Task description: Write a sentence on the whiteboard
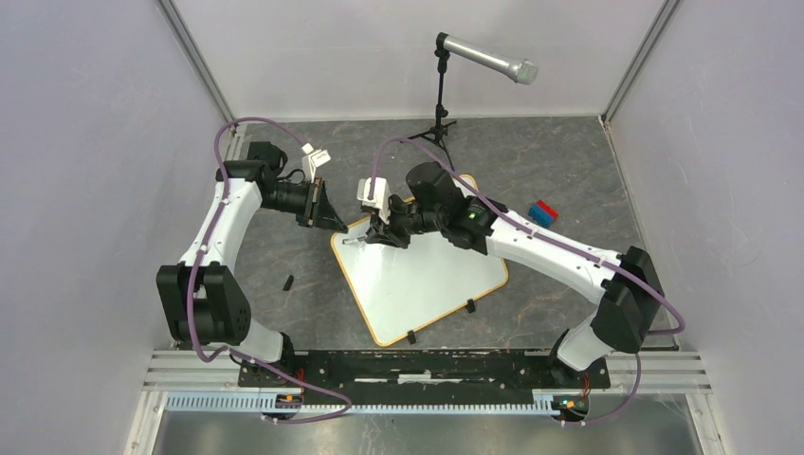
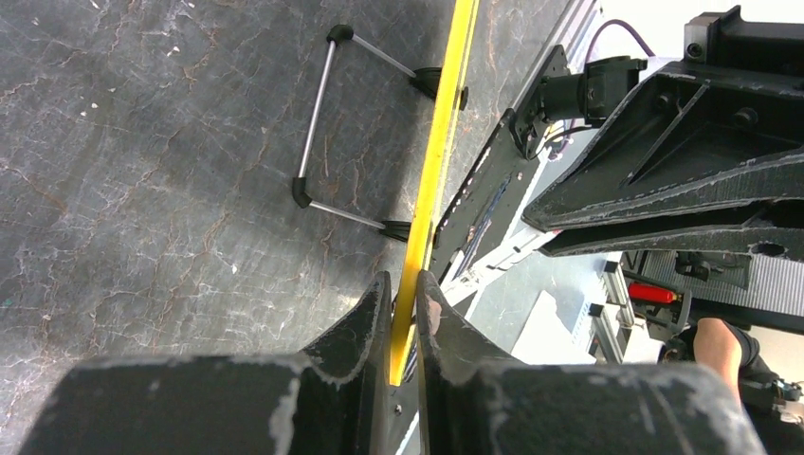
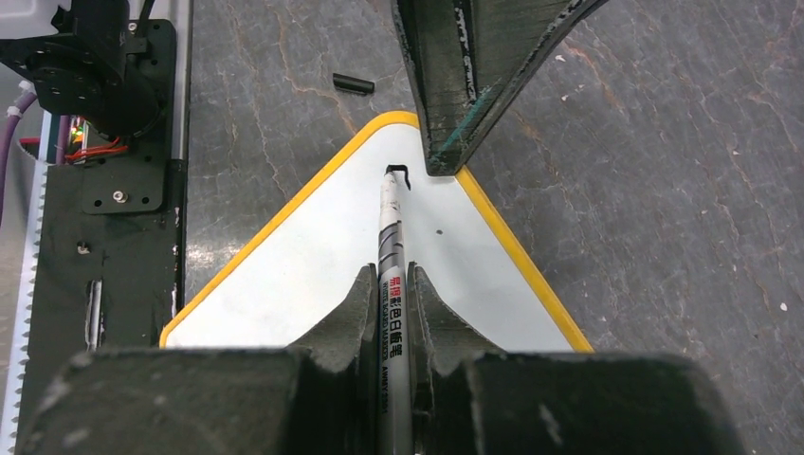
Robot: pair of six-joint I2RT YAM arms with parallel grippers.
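The whiteboard (image 1: 431, 284) lies turned on the dark table, white with an orange rim and two black clip feet on its near edge. My left gripper (image 1: 338, 223) is shut on the rim at the board's far left corner; in the left wrist view its jaws (image 2: 406, 294) pinch the yellow rim (image 2: 434, 152). My right gripper (image 1: 373, 236) is shut on a silver marker (image 3: 391, 242), held tip down on the board (image 3: 303, 270) near that corner. Of the sentence only a short black hooked stroke (image 3: 399, 171) shows at the tip; no words are readable.
A black marker cap (image 1: 287, 282) lies left of the board, also in the right wrist view (image 3: 353, 84). A microphone (image 1: 488, 59) on a tripod stand stands at the back. Red and blue blocks (image 1: 543, 212) lie right of the board. A wire stand (image 2: 318, 123) is clipped to the rim.
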